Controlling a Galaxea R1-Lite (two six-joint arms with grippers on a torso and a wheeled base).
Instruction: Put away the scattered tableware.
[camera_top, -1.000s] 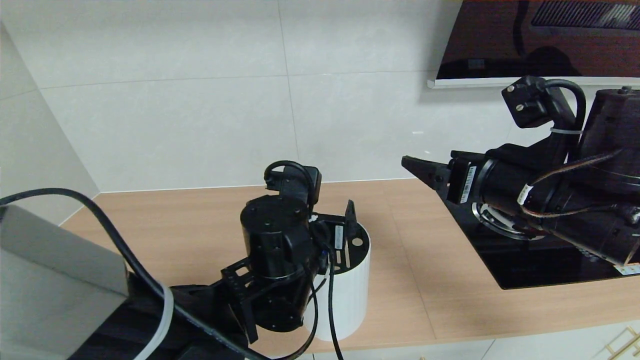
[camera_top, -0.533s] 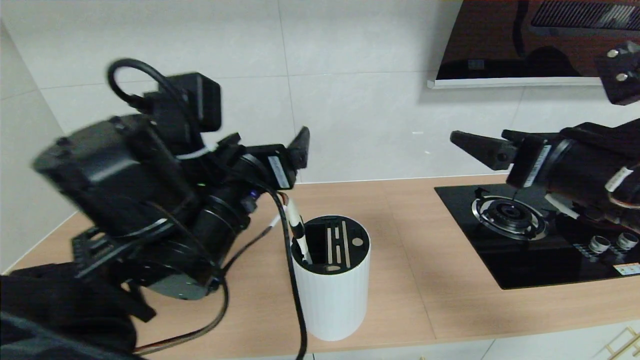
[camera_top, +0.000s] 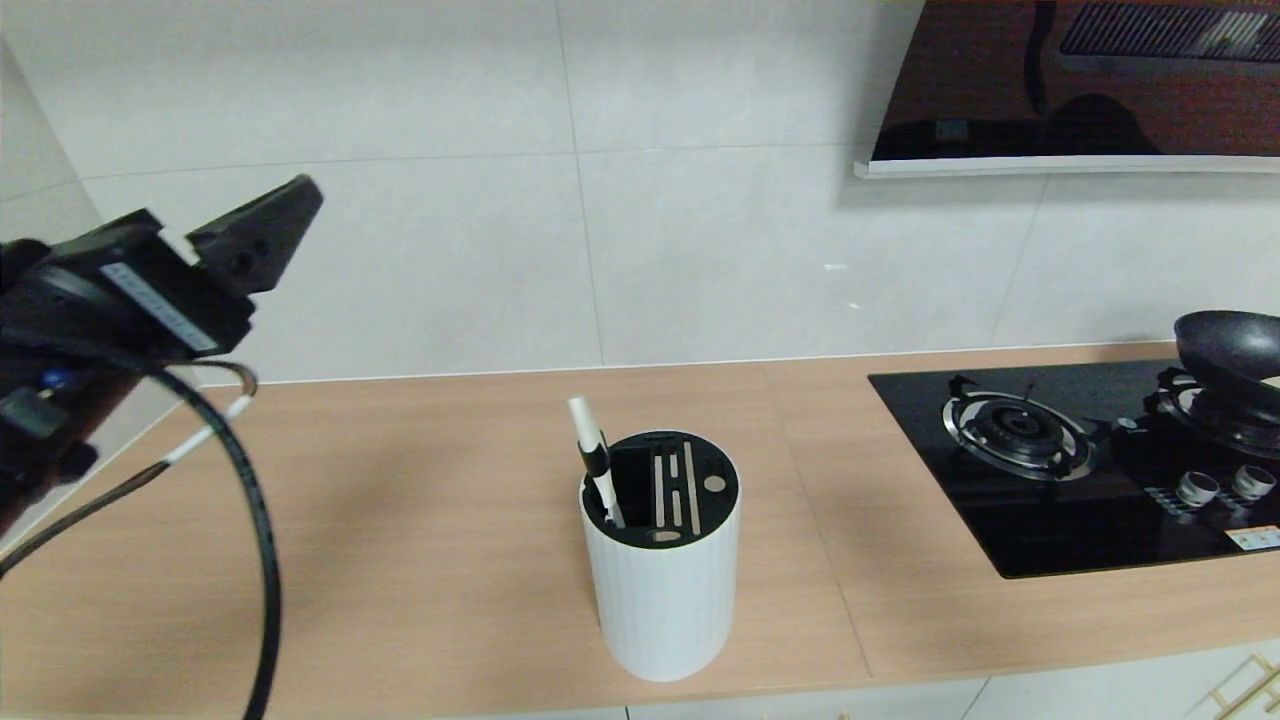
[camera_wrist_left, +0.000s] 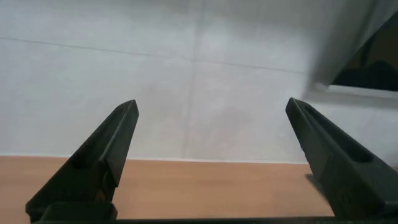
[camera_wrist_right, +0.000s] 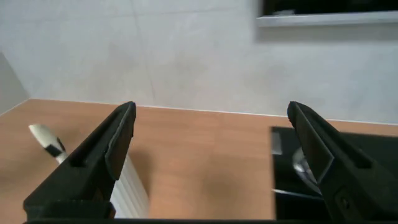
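I am operating in a home kitchen. This is established by the wood-look counter (camera_top: 400, 520) running along a tiled wall (camera_top: 450, 250), the black gas hob (camera_top: 1050, 525) set into that counter with a burner (camera_top: 1017, 432), knobs (camera_top: 1197, 487) and a pan (camera_top: 1228, 345), and the hood (camera_top: 1000, 90) mounted above it. A white slotted holder (camera_top: 665, 590) stands on the counter, and white cabinet fronts (camera_top: 1100, 692) with a gold-coloured handle (camera_top: 1245, 685) show below the counter edge.

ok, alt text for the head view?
A white holder stands on a wooden counter, one black-and-white utensil handle poking from its slotted top. The left gripper hangs high at the left; a black gas hob sits at right.
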